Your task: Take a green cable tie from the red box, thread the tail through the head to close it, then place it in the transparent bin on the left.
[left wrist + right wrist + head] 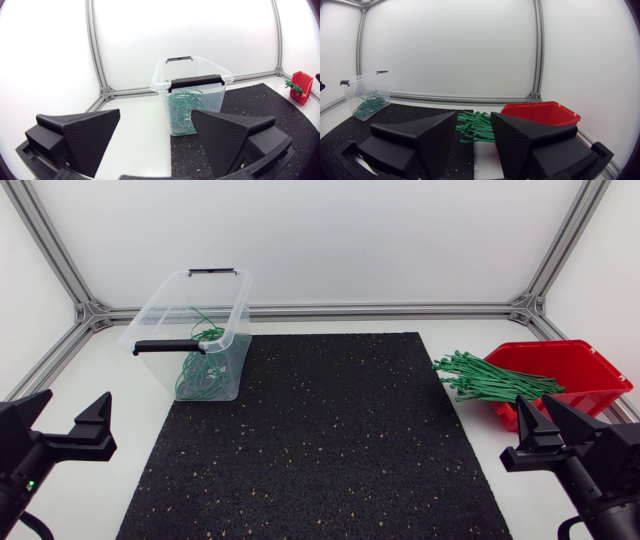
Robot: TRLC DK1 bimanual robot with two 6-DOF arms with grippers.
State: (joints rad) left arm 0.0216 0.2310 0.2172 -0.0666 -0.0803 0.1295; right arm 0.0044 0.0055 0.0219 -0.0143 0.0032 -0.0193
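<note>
Green cable ties (495, 380) lie in a loose straight bundle spilling over the front lip of the red box (592, 368), their heads fanning out over the white table (330, 320) just beside the right edge of the black speckled mat (320, 440). The box stands tilted at the table's right side, close behind the right gripper (536, 408). That gripper's wedge fingers stand a narrow gap apart with nothing between them, pointing towards the bundle. At the far left corner of the mat stands the transparent bin (160, 305), upright, with a black handle (168, 347) clipped at its near end and another at its far end. A tangle of green ties (200, 370) lies in its bottom; they appear to be closed into loops, though through the plastic wall this is hard to confirm. The left gripper (75, 408) hangs over the table's near left corner, well apart from the bin. Its fingers are spread wide and hold nothing, and in its own wrist view the bin shows ahead between them.
</note>
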